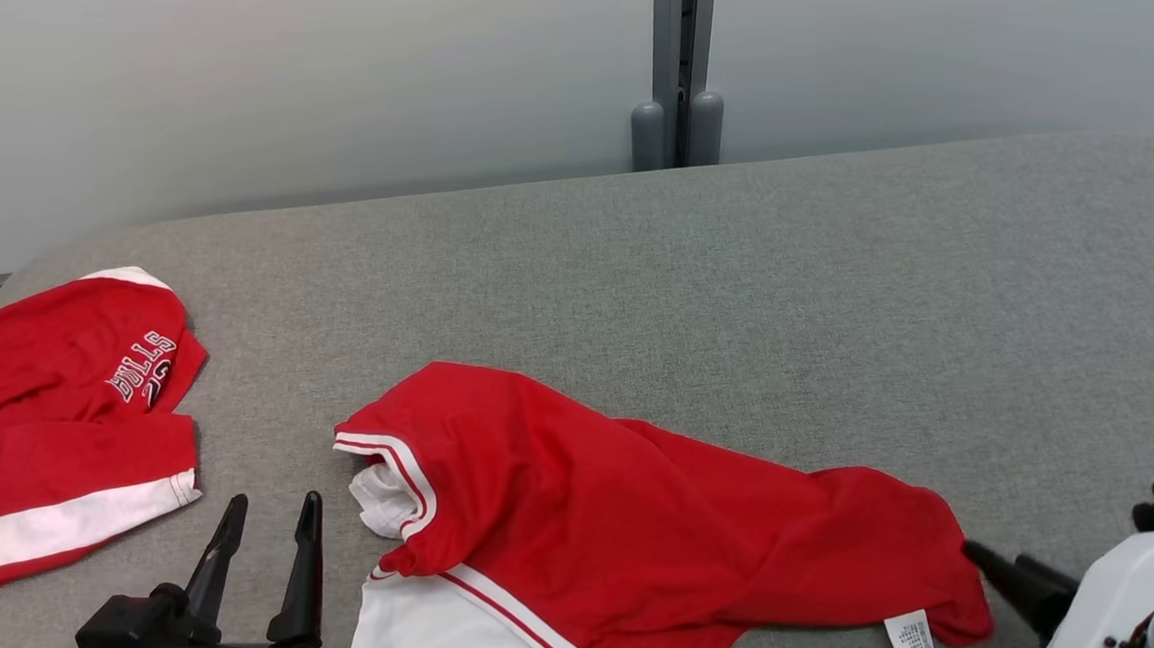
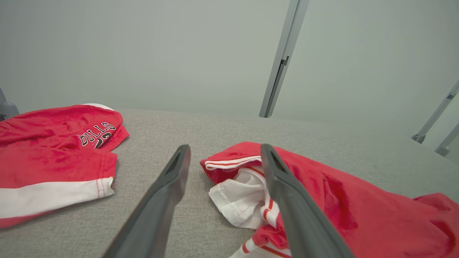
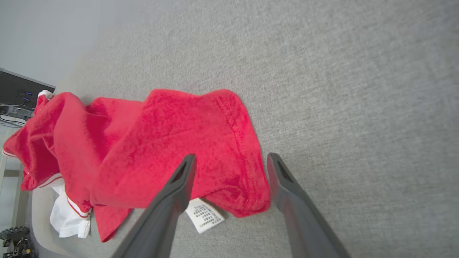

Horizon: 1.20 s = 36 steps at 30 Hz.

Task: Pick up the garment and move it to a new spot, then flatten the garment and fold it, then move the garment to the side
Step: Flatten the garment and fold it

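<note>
The red jersey (image 1: 599, 523) lay crumpled near the grey surface's (image 1: 734, 274) front edge, its long axis running from the striped sleeve at left-rear to the labelled hem at right-front. The right pincer (image 3: 231, 157) stood apart astride that hem, and the left pincer (image 1: 275, 501) gaped beside the sleeve.

I see a red garment (image 1: 598, 503) with white striped trim, a second red jersey (image 1: 53, 436) with a white band, both on a grey table (image 1: 735, 284).
</note>
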Available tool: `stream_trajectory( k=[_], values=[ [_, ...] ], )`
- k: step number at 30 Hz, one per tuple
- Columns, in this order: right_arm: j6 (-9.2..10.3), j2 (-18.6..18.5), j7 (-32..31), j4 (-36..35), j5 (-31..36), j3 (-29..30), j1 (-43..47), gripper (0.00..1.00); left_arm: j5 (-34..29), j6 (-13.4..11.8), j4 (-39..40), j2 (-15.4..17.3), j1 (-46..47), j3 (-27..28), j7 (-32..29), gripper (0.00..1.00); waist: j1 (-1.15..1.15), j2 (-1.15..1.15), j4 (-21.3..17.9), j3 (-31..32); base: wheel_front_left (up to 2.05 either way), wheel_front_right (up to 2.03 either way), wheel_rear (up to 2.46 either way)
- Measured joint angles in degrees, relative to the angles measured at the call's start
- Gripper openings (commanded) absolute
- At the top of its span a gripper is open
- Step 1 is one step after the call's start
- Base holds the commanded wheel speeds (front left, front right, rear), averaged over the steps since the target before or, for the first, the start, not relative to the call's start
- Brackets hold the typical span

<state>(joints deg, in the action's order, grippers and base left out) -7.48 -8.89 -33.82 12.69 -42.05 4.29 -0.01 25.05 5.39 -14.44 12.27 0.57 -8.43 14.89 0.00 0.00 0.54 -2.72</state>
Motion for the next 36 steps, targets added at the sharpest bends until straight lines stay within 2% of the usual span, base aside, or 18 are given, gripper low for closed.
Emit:
stream_trajectory(
  k=[3,6,13,20,26,29,36],
  values=[
    [0.00,0.0,1.7,-4.7,1.2,1.3,0.1,1.00,0.0,-0.4,0.2,0.1,0.0,0.1,0.0,1.00,0.00,0.00,0.1,0.7,0.00,0.00,0.00],
    [0.00,0.4,6.4,-10.4,3.7,2.1,-0.1,1.00,0.0,-0.9,0.8,0.6,-0.1,0.7,0.0,1.00,0.00,0.00,0.0,1.3,0.00,0.00,0.00],
    [0.00,2.6,20.9,-17.3,8.8,-1.2,-2.4,1.00,-0.1,-2.0,2.8,1.7,-0.1,2.7,0.0,1.00,0.00,0.00,-0.1,2.4,0.00,0.00,0.00],
    [0.00,4.4,33.8,-15.4,15.0,-6.9,-3.0,1.00,-0.3,-3.3,5.4,0.6,-0.5,3.6,0.1,1.00,0.00,0.00,0.3,2.9,0.00,0.00,0.00],
    [0.00,5.2,43.1,-10.6,20.7,-8.4,-2.9,1.00,-0.9,-2.8,5.9,-1.2,-1.6,3.3,0.1,1.00,0.00,0.00,0.9,3.1,0.00,0.00,0.00],
    [0.00,5.2,45.7,-8.4,23.7,-9.1,-2.9,1.00,-1.1,-2.1,6.0,-2.3,-2.2,2.8,0.1,1.00,0.00,0.00,0.9,3.1,0.00,0.00,0.00],
    [0.00,5.6,47.1,-4.0,25.5,-9.2,-2.7,1.00,-2.1,-1.3,6.2,-2.9,-2.8,4.0,0.1,1.00,0.00,0.00,0.4,3.0,0.00,0.00,0.00]
  ],
)
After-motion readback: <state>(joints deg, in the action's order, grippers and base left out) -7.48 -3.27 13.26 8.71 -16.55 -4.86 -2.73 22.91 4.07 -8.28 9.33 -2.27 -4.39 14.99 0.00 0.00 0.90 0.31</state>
